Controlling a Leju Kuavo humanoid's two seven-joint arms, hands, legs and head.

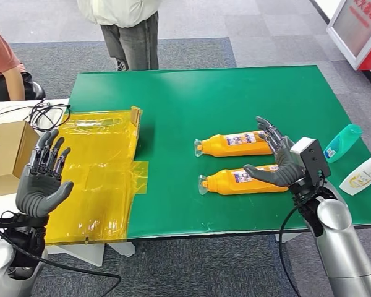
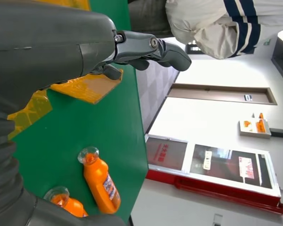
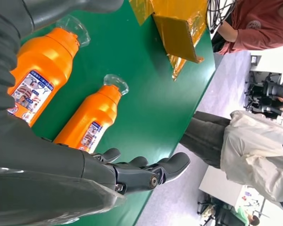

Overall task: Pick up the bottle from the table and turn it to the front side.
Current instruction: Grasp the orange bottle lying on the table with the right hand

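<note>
Two orange bottles lie on their sides on the green surface [image 1: 211, 93], one beyond the other, both with clear caps pointing toward the robot's left. The far bottle [image 1: 232, 144] and the near bottle [image 1: 242, 181] are roughly parallel and a little apart, labels facing up.

The right robot hand [image 1: 272, 158] hangs over the base ends of both bottles, fingers spread and empty, its thumb reaching across above the near bottle and its fingertips above the far one. Whether it touches either bottle cannot be told.

The left robot hand [image 1: 42, 176] is raised well away from the bottles, over the yellow sheet [image 1: 99, 179] that covers the surface's left part; its fingers are apart and it holds nothing.

A teal bottle [image 1: 343, 142] and a white bottle [image 1: 362, 174] lie near the surface's right edge. A cardboard box [image 1: 6, 148] sits to the left of the yellow sheet, with black cables [image 1: 43, 114] behind it. One person [image 1: 127, 28] stands at the far edge, and another in a red shirt [image 1: 2, 59] is at the far left.
</note>
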